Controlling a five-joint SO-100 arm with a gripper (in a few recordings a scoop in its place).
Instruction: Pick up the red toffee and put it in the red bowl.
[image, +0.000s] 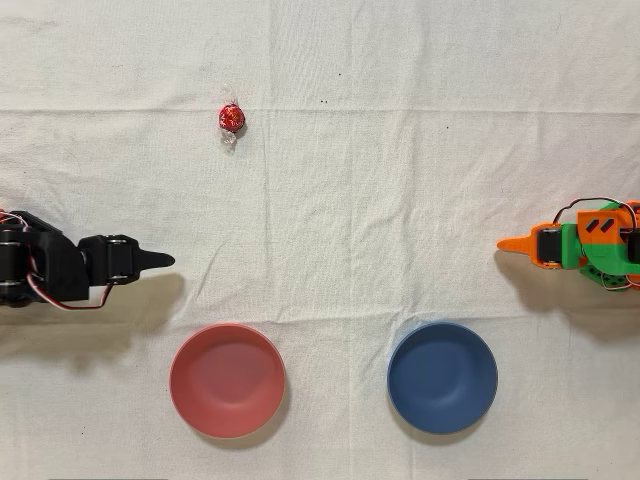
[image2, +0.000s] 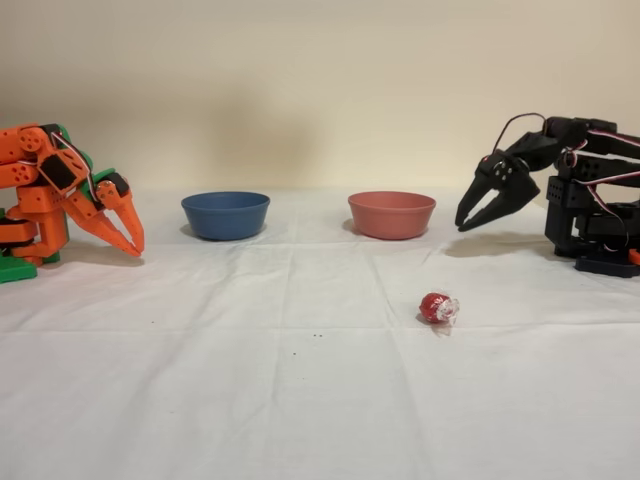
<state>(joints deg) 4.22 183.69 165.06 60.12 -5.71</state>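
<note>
The red toffee (image: 231, 118) is lying on the cloth-covered desk (image: 400, 180), well apart from the red bowl (image: 227, 380) at its six o'clock in the overhead view. The tool (image2: 478, 216) is hanging shut and empty near its base. Reaching is pending; next it needs widening above the toffee.

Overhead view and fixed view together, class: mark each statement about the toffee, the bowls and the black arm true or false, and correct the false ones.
1. The red toffee lies on the cloth, outside both bowls. True.
2. The red bowl holds a candy. False: its inside is bare.
3. The black arm's gripper grips the toffee. False: its fingers hang shut in the air, holding nothing.
4. The blue bowl stands beside the red bowl, apart from it. True.
5. The toffee's foil is blue. False: it is red.
</note>
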